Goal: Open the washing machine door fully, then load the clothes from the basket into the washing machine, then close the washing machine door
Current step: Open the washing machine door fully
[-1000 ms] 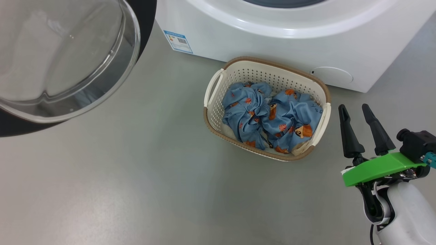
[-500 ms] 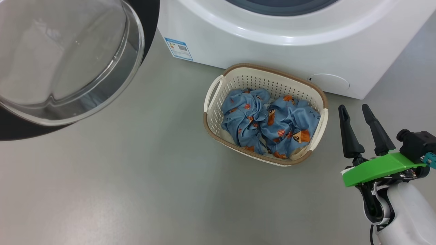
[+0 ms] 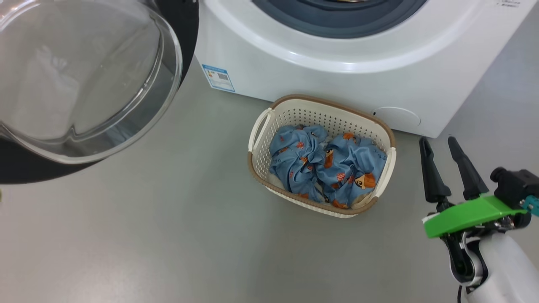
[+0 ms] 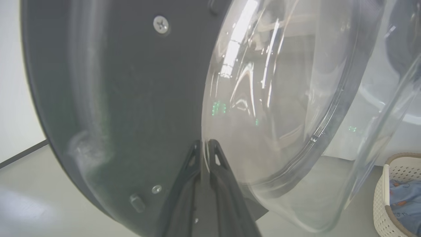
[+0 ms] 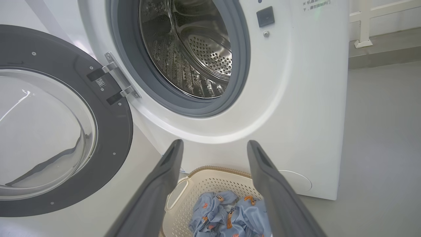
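Observation:
The washing machine door (image 3: 25, 170) stands swung open at the upper left, its clear glass bowl (image 3: 84, 71) facing me. The white washing machine (image 3: 337, 75) has its drum (image 5: 197, 49) exposed. In front of it on the floor sits the basket (image 3: 332, 118), holding crumpled blue clothes (image 3: 326, 166). My right gripper (image 3: 437, 142) hovers open just right of the basket, nothing between its fingers. The right wrist view looks over the basket (image 5: 210, 186) and clothes (image 5: 227, 214) toward the machine. My left gripper (image 4: 204, 144) is barely open, tips at the door's dark inner ring (image 4: 131, 98) beside the glass.
Grey floor (image 3: 168, 235) spreads left of and before the basket. A blue label (image 3: 218, 78) marks the machine's lower corner. The door's hinge (image 5: 118, 80) sits left of the grey gasket (image 5: 240, 82). A white railing post (image 5: 363, 23) stands behind the machine, to its right in the right wrist view.
The head view has shifted: machine, basket and door all sit lower in the picture and the grey gasket now shows. The right gripper stays open; the left, shut before, is starting to open.

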`<state>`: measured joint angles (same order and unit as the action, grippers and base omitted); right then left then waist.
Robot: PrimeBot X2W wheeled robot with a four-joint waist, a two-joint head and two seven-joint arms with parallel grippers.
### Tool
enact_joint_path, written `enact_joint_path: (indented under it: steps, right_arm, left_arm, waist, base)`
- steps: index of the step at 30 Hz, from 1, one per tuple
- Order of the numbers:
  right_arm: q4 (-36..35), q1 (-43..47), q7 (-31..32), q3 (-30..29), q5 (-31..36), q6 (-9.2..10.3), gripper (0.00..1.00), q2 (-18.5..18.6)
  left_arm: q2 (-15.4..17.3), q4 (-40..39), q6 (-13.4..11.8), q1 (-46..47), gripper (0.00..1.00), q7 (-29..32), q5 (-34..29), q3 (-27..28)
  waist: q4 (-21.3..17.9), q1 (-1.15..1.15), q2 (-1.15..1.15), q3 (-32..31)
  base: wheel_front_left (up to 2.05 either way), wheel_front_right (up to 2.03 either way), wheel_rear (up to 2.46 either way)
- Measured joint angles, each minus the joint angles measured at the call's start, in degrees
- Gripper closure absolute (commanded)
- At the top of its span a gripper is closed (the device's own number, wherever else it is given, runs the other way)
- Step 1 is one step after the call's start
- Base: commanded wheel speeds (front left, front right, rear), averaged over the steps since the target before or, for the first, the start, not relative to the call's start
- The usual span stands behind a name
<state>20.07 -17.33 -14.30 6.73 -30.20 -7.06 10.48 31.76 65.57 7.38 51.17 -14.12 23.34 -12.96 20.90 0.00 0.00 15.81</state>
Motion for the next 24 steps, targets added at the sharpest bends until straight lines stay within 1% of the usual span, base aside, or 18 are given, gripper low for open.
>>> enact_joint_path:
  steps: [1,2,3,8,14,24]
  right_arm:
    - [0.01,0.53,0.0,-0.05,0.0,0.0,0.0,0.0]
    - [0.0,0.95,0.0,-0.15,0.0,0.0,0.0,0.01]
    - [-0.05,1.38,0.0,-0.27,0.0,0.0,0.0,0.04]
    - [-0.36,1.74,0.0,-1.1,-0.01,0.0,0.0,0.14]
    - [-0.96,3.91,0.0,-1.15,-0.08,0.0,0.0,0.16]
    - [-2.49,5.58,0.0,-1.16,-0.05,0.0,0.0,1.21]
  left_arm:
    - [0.0,-0.48,0.1,-0.82,0.42,0.0,0.09,-0.03]
    - [-0.01,-1.02,0.15,-1.51,0.02,-0.01,0.4,-0.08]
    - [-0.01,-1.57,0.15,-2.19,0.0,-0.01,0.82,-0.12]
    - [-0.15,-6.26,0.15,-5.88,0.0,-0.1,2.54,-0.63]
    - [-0.6,-15.69,-0.01,-11.13,0.0,-0.47,3.85,0.41]
    - [-2.3,-33.07,-4.01,-23.2,0.0,-0.51,5.44,2.36]
  waist:
    - [-0.11,0.0,0.0,-0.26]
    - [-0.23,0.0,0.0,-0.52]
    - [-0.34,0.0,0.0,-0.78]
    - [-0.88,0.0,0.0,-2.19]
    - [-1.67,0.0,0.0,-4.12]
    - [-4.77,0.0,0.0,-6.6]
  base:
    - [0.0,0.0,0.0]
    - [0.0,0.0,0.0]
    - [0.0,0.0,0.0]
    - [0.0,0.0,0.0]
    - [0.0,0.0,0.0]
    - [0.0,0.0,0.0]
